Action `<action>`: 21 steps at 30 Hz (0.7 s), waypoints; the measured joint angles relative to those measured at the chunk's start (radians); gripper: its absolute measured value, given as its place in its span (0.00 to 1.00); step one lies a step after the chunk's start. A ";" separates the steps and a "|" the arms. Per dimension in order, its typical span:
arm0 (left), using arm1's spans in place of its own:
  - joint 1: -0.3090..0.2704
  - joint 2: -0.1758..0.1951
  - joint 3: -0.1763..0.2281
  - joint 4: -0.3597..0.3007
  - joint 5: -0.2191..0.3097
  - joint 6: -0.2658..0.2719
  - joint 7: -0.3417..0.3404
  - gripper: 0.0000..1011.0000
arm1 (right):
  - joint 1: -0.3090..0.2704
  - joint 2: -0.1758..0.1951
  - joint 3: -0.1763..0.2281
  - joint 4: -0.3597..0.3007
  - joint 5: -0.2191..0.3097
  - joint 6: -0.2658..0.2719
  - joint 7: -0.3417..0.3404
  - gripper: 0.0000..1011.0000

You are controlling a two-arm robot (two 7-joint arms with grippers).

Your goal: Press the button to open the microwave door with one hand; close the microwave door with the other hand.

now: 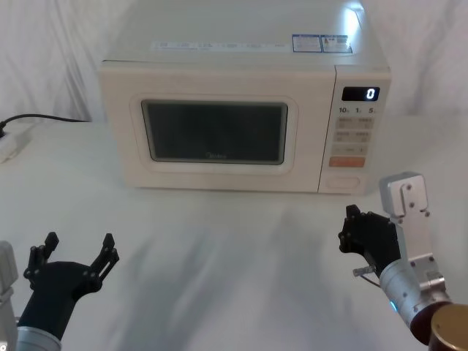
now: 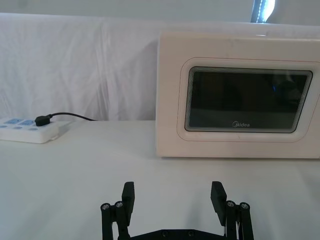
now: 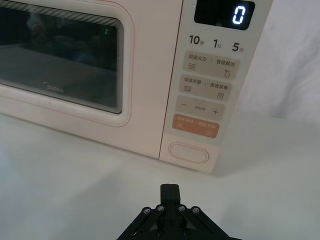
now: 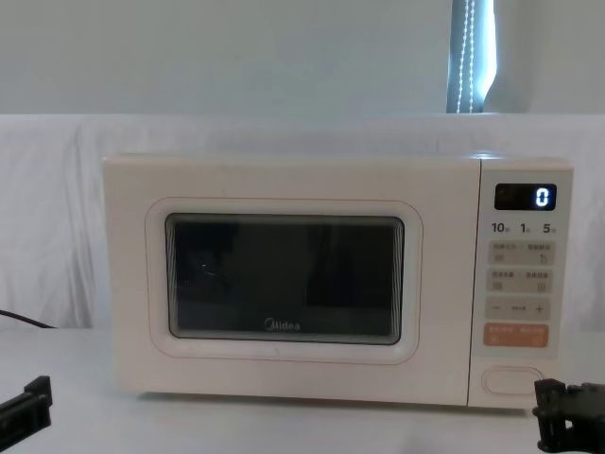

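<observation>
- While the microwave door (image 1: 216, 142) sits flush and shut in the microwave (image 1: 241, 110), the right gripper (image 1: 356, 232) hangs in front of the control panel's lower corner, its fingers pinched together into a narrow tip, short of the button (image 3: 189, 152).
- The button lies at the very bottom of the microwave's keypad, directly under the orange key (image 3: 195, 126); a push aimed slightly high would land on that key and start a programme instead of releasing the door.
- A tip that meets the button's raised rim off-centre may slide off toward the table (image 1: 234, 263) without pressing it home.
- A hard shove could slide the whole microwave backward on the white table top, since nothing braces it.
- The left gripper (image 1: 73, 256), fingers spread wide, waits low in front of the microwave's left side, well clear of it; if the door swings out on that side, it may need to keep back until the door stops.
- The power strip (image 2: 27, 131) and its cable (image 1: 44, 118) lie left of the microwave, where a wide left-arm sweep could snag them.
</observation>
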 joint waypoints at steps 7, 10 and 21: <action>0.000 0.000 0.000 0.000 0.000 0.000 0.000 0.99 | 0.050 -0.027 0.018 0.065 -0.012 -0.001 0.003 0.00; 0.000 0.000 0.000 0.000 0.000 0.000 0.000 0.99 | 0.075 -0.035 0.024 0.095 -0.018 -0.001 0.005 0.00; 0.000 0.000 0.000 0.000 0.000 0.000 0.000 0.99 | 0.151 -0.040 0.027 0.189 -0.047 0.003 0.021 0.00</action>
